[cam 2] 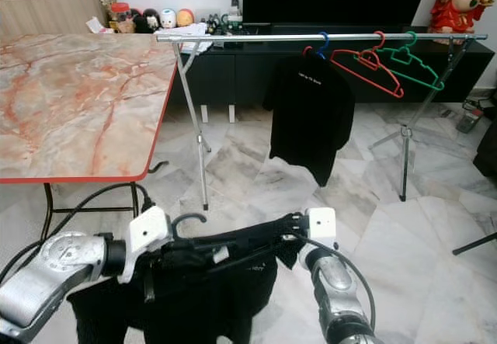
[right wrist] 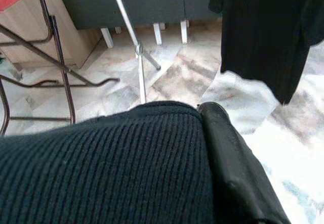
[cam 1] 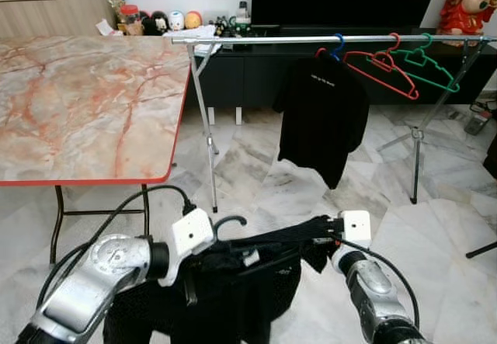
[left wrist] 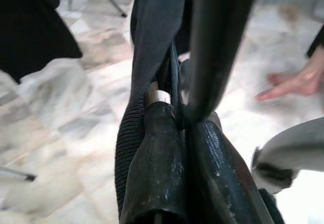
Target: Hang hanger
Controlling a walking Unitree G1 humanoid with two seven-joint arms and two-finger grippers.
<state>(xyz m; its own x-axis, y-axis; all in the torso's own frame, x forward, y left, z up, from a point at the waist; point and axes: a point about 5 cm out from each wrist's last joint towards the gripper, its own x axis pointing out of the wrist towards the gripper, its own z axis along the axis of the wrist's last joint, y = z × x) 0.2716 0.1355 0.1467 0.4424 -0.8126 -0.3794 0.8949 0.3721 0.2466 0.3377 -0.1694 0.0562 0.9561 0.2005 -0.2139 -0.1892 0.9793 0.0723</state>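
Standing across the marble floor (cam 1: pixel 256 181) from the robot is the clothes rack (cam 1: pixel 326 39), its silver rail running level from beside the marble surface (cam 1: pixel 78 103) toward the red statue. The rail already carries a black shirt on a blue hanger (cam 1: pixel 322 119), then a red hanger (cam 1: pixel 380 71) and a green hanger (cam 1: pixel 423 63), both bare. The free stretch of rail lies between the rack's left leg and the blue hanger, and that looks like the sensible target.

Low in front of the robot, well short of the rack, both arms hold a black garment on a dark hanger (cam 1: pixel 233 270). The left end effector (cam 1: pixel 189 260) is clamped together on the hanger and cloth near the neck, as the left wrist view shows, with the hook (cam 1: pixel 230 222) standing up just beside it. The right end effector (cam 1: pixel 318 231) grips the far shoulder; its wrist view shows ribbed cloth against one finger (right wrist: pixel 230 158), so it appears pinched on the garment.

To do this step well, the robot should probably close on the rack first, raise the hook above the rail, keep the hanger level so the shirt does not slide, and lower the hook over the open section before releasing.

A person's foot (left wrist: pixel 296 82) appears nearby in the left wrist view.
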